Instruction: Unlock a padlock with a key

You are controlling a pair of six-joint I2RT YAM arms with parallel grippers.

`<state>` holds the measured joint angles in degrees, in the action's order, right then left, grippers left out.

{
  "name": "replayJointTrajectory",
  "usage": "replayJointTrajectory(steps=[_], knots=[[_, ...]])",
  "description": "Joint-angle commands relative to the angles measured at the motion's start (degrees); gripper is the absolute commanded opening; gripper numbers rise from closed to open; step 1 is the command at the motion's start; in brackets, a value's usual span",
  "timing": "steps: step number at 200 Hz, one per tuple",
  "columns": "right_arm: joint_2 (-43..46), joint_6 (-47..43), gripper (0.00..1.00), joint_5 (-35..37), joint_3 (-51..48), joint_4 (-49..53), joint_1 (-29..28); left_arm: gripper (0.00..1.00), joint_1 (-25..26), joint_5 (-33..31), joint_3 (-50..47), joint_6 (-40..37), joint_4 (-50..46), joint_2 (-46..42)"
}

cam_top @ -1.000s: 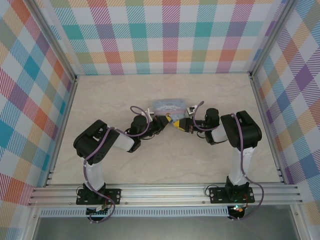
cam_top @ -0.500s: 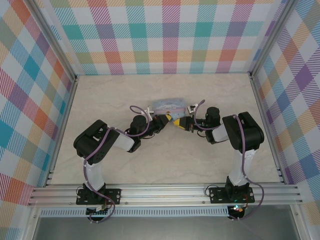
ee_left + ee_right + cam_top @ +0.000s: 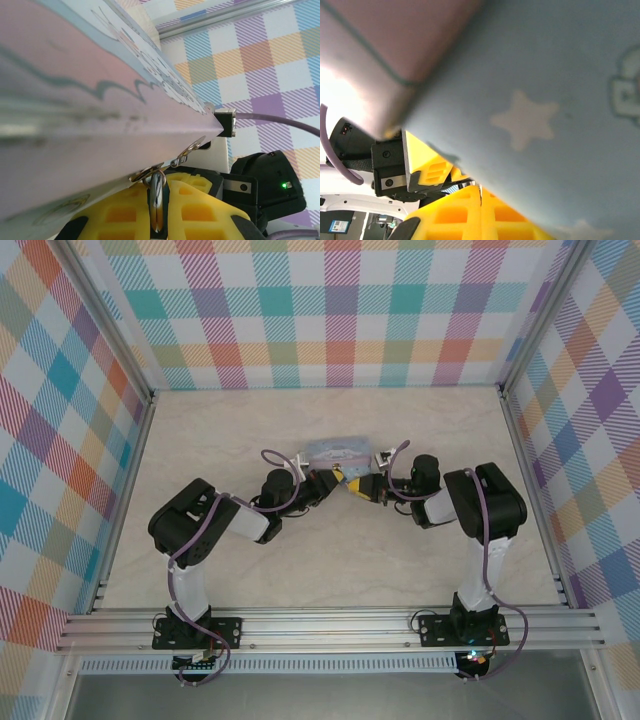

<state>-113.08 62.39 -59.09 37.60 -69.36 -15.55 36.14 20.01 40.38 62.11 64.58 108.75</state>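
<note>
right jaws still beside the tin (image 3: 338, 450)

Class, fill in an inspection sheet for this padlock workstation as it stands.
Surface: beige marbled table.
Job's things: silvery metal piece with small rings; key or shackle, cannot tell.
Clutter: pale blue cartoon tin, just beyond both grippers.
Grippers: left gripper shut on the silvery metal piece; right gripper with yellow fingers together, facing it at the tin's near edge.
Cables: purple cables looped along both arms.
Surroundings: plaid walls, aluminium rail.
</note>
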Motion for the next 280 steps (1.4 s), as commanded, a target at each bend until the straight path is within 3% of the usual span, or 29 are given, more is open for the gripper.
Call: replayJointTrajectory(steps=[1,138,210,280], knots=[[-0.9,-1.9,0.04,5.3,2.6,-3.9,0.8,0.00,2.9,12.9,0.0,-3.5,1.4,-3.8],[-0.6,-1.5,0.04,5.4,0.3,-4.2,2.0,0.00,2.3,10.8,0.6,-1.2,4.0,-2.1],[-4.1,1.1,0.04,6.5,0.6,-9.5,0.4,0.00,2.8,10.2,2.6,6.7,9.8,0.5],[-5.6,0.1,0.04,6.4,1.9,-8.6,0.3,0.00,2.9,10.5,2.8,7.1,8.3,-0.9]])
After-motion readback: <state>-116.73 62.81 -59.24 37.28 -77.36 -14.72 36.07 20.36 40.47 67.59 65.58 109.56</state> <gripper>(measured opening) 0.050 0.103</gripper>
